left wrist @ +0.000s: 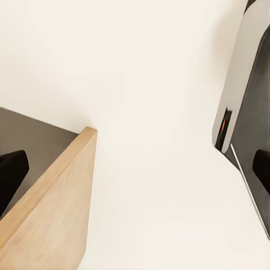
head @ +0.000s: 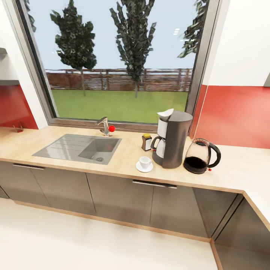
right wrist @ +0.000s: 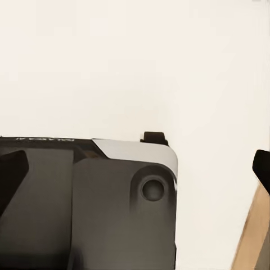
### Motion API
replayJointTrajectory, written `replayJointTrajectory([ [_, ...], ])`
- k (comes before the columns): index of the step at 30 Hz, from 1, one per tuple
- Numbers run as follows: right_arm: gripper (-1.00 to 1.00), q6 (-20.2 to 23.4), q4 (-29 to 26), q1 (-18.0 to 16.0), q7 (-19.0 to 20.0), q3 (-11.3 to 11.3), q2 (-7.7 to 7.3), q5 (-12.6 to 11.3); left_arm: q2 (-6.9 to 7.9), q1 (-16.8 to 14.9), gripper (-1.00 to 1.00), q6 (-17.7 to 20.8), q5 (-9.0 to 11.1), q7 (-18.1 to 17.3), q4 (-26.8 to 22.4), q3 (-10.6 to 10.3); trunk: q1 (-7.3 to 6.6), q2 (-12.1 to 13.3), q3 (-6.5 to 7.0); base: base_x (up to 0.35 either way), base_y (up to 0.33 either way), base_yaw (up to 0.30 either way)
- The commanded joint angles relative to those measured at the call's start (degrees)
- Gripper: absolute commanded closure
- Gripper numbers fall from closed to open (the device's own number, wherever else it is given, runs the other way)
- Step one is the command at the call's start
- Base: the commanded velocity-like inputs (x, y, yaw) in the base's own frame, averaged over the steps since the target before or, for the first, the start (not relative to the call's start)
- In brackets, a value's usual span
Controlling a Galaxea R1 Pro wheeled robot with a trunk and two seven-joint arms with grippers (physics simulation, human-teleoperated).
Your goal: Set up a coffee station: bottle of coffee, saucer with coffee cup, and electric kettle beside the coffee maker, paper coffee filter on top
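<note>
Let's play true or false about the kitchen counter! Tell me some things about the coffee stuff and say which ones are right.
1. The coffee cup sits on the saucer. True.
2. The electric kettle stands in the sink. False: it stands on the kitchen countertop, right beside the coffee maker.
3. The paper coffee filter is on top of the coffee maker. True.
4. The bottle of coffee has a red lid. False: its lid is yellow.
5. The kettle looks empty. False: dark liquid fills its lower part.
6. The bottle of coffee stands on the countertop, between the sink and the coffee maker. True.
</note>
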Motion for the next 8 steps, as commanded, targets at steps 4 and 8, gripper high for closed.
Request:
replayJointTrajectory([
  [4, -1.00, -0.6, 0.1, -0.1, -0.2, 0.4, 0.01, -0.2, -0.02, 0.0, -1.00, 0.2, -0.1, 0.1, -0.1, 0.4, 0.03, -0.1, -0.13, 0.000, 0.000, 0.000],
  [8, -1.00, -0.7, 0.1, -0.1, -0.2, 0.4, 0.01, -0.2, -0.02, 0.0, -1.00, 0.2, 0.0, 0.1, -0.1, 0.4, 0.03, -0.1, -0.13, 0.000, 0.000, 0.000],
])
